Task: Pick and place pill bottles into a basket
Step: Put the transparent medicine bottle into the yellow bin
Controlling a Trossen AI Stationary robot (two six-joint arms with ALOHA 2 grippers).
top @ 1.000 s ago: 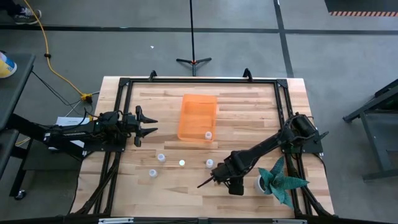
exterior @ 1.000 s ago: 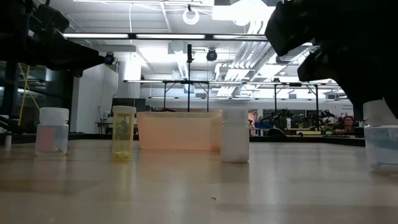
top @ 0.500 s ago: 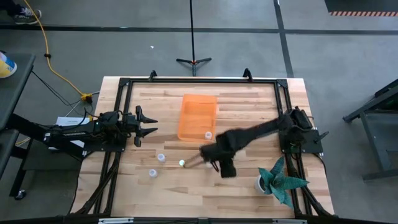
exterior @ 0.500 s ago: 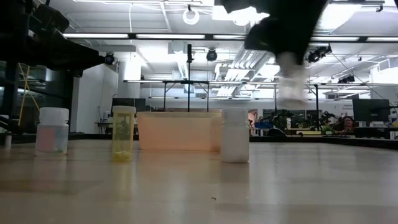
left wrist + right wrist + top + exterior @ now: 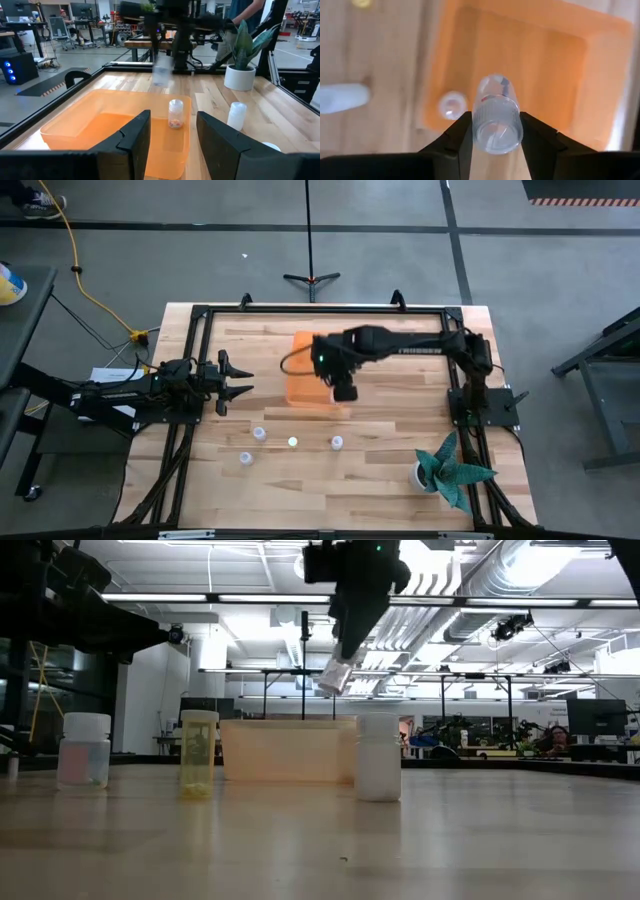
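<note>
My right gripper (image 5: pixel 325 368) hangs above the orange basket (image 5: pixel 305 350), shut on a whitish pill bottle (image 5: pixel 496 120). The low view shows that bottle (image 5: pixel 335 678) tilted, well above the basket (image 5: pixel 285 750). Another bottle (image 5: pixel 451 106) stands on the basket's floor near a corner. Several bottles stand on the table nearer the front edge: two on the left (image 5: pixel 259 433) (image 5: pixel 245 458), a yellowish one (image 5: pixel 292 442) and one on the right (image 5: pixel 337 443). My left gripper (image 5: pixel 244 380) waits open at the table's left, level with the basket. My right gripper pinches the bottle's round side near the cap (image 5: pixel 497 131) between its two fingers (image 5: pixel 460 132). The fingers come from above, pointing down. The bottle is lifted clear and hangs tilted below them over the basket (image 5: pixel 560 60).
A white pot with a teal plant (image 5: pixel 445 470) stands at the front right corner. A black frame (image 5: pixel 200 315) runs round the table top. Bare wood lies to the right of the basket and along the near edge.
My right gripper has carried the bottle from low over the table's front right, up and toward the far edge, to a spot above the basket. The bottle is now lifted high and tilted. The other bottles and my left arm have stayed put.
</note>
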